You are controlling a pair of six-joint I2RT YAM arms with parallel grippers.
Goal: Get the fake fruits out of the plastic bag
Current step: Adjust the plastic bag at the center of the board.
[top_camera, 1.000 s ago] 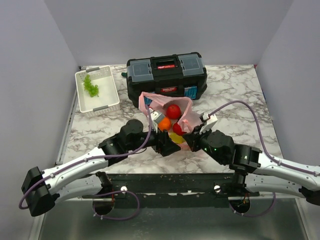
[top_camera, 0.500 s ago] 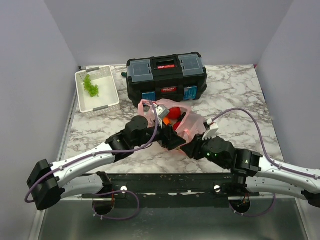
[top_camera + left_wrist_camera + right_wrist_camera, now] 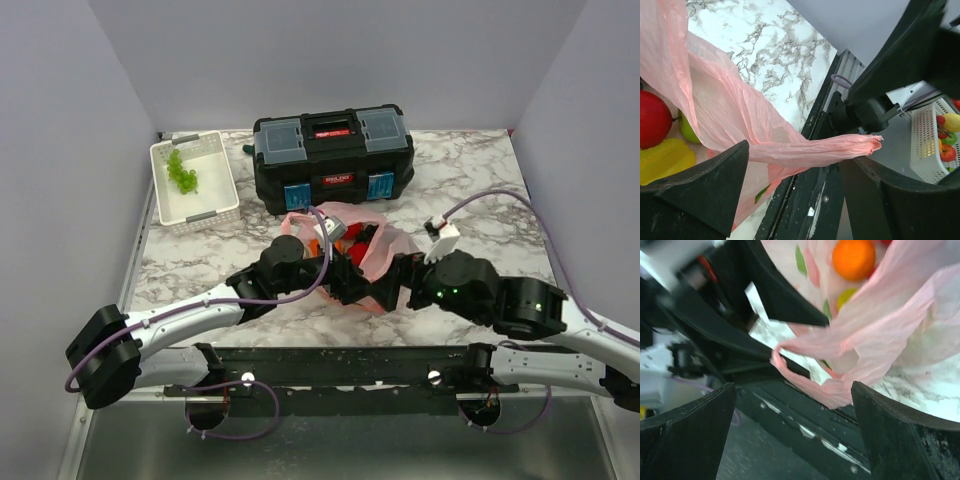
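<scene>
between the two grippers: bag slumped, fruit still inside

at the near side of the bag, both arms have shifted right over the last second. the left gripper (image 3: 800,162) is released, jaws wide apart. a twisted strip of the plastic bag (image 3: 730,120) runs across the gap between them and is not pinched. the right gripper (image 3: 794,387) is likewise released; a pink loop of the bag hangs between its spread jaws, unclamped. a second ago the bag's mouth stood open upward, with fruit plainly showing from above. now, in the top view, the left wrist partly covers the mouth and the film has been dragged and flattened toward the right gripper. the fruits remain in the bag: the red apple (image 3: 652,120), a yellow fruit (image 3: 667,160) and the green apple (image 3: 687,131) lie beyond the finger at the left of the left wrist view. the orange (image 3: 854,257) lies ahead of the right gripper, past its jaws. judgement: no fruit has left the bag, and the mouth is only partly open, so a jaw must close on the film before the bag can be tipped or spread. the black toolbox (image 3: 333,150) behind the bag is unmoved.
</scene>
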